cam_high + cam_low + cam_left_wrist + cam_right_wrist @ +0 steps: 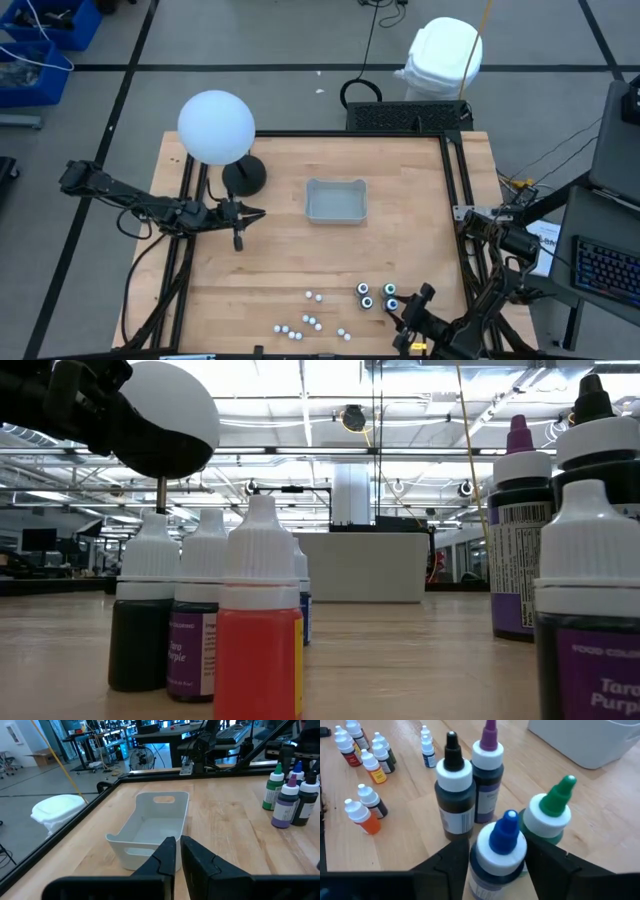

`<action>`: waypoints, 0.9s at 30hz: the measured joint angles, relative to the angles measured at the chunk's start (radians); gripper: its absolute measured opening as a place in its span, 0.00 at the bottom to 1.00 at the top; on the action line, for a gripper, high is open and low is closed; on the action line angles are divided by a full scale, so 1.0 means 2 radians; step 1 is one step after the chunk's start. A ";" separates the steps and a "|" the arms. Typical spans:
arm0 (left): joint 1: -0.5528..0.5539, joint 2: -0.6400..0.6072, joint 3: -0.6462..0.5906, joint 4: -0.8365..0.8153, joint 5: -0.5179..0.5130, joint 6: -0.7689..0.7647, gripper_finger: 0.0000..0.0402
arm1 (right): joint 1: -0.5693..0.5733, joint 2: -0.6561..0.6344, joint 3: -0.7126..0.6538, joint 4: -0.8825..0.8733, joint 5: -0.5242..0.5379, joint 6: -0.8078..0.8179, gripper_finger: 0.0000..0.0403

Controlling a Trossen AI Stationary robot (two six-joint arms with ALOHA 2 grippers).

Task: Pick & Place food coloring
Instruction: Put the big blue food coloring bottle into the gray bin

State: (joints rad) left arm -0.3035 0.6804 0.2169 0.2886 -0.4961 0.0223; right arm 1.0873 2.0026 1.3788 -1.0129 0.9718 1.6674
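1. The right gripper (495,865) is working at about five o'clock on the table (280,260) in the high view. Its two fingers are standing apart on either side of the blue-tipped bottle (499,851), close to it, but I cannot tell whether they are pressing it yet.
2. This is looking like the grasping step: the bottle is sitting on the wood, not lifted.
3. The food coloring is lying in two groups. Four larger bottles (379,295) are clustering near five o'clock; the small white-capped vials (308,322) are scattering near six o'clock.
4. The grey tray (336,200) is sitting near the table's centre, well apart from the bottles.
5. The next move is calling for a firm squeeze and a straight lift, since the green-tipped bottle (547,817) is standing just beside the blue one and could be knocked.
6. The left gripper (179,854) is waiting at nine o'clock, pinched nearly shut on nothing.
7. In the high view the right gripper's fingertips are inside the frame, above its lower edge.
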 joint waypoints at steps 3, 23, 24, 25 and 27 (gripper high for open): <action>0.000 0.000 0.000 0.000 0.000 0.000 0.09 | -0.001 0.000 0.000 0.010 0.000 -0.013 0.37; 0.000 0.000 0.000 0.000 0.000 0.000 0.09 | 0.000 -0.041 0.000 0.051 -0.025 -0.054 0.28; 0.000 0.000 0.000 0.000 0.000 0.000 0.09 | 0.000 -0.049 0.000 0.061 -0.025 -0.069 0.28; 0.000 0.000 0.000 0.000 0.000 0.000 0.09 | 0.000 -0.058 0.000 0.068 -0.023 -0.087 0.28; 0.000 0.000 0.000 0.000 0.000 0.000 0.09 | -0.002 -0.077 0.000 0.082 -0.019 -0.126 0.28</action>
State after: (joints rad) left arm -0.3035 0.6800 0.2169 0.2886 -0.4965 0.0223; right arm 1.0830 1.8488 1.3785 -0.8499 0.9331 1.4160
